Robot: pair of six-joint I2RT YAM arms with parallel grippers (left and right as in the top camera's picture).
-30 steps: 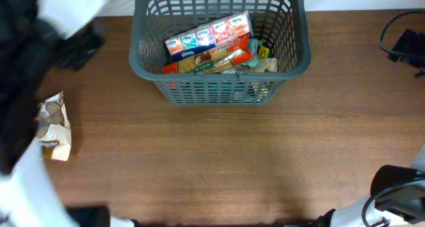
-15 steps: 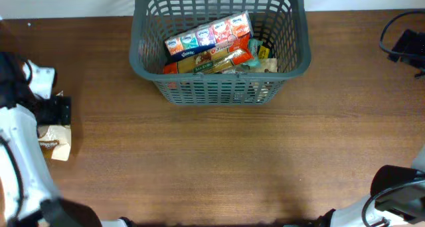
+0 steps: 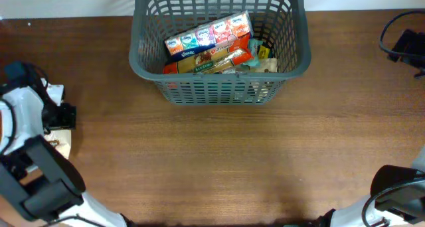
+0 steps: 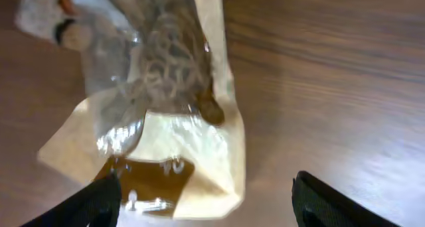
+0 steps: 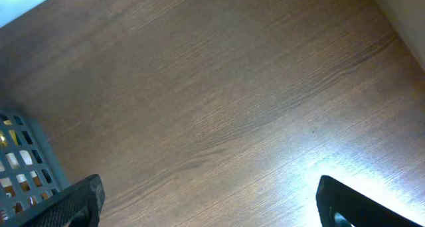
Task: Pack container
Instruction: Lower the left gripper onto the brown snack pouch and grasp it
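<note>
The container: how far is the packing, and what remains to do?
Done: a tissue multipack and a pasta packet, among others, lie inside the container. In hand: the left gripper hangs open over a beige paper packet on the table, not yet gripping it. Left: grasp that packet and carry it to the container. The right gripper is open above the table, holding nothing.

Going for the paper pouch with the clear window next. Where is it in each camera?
Overhead: pouch near the table's left edge, mostly hidden under the left arm.
Left wrist: pouch fills the centre-left, lying on the wood.
Right wrist: not in it.
Shared landmark: the wooden table shows in all three; the container shows overhead and at right wrist's lower left.
</note>
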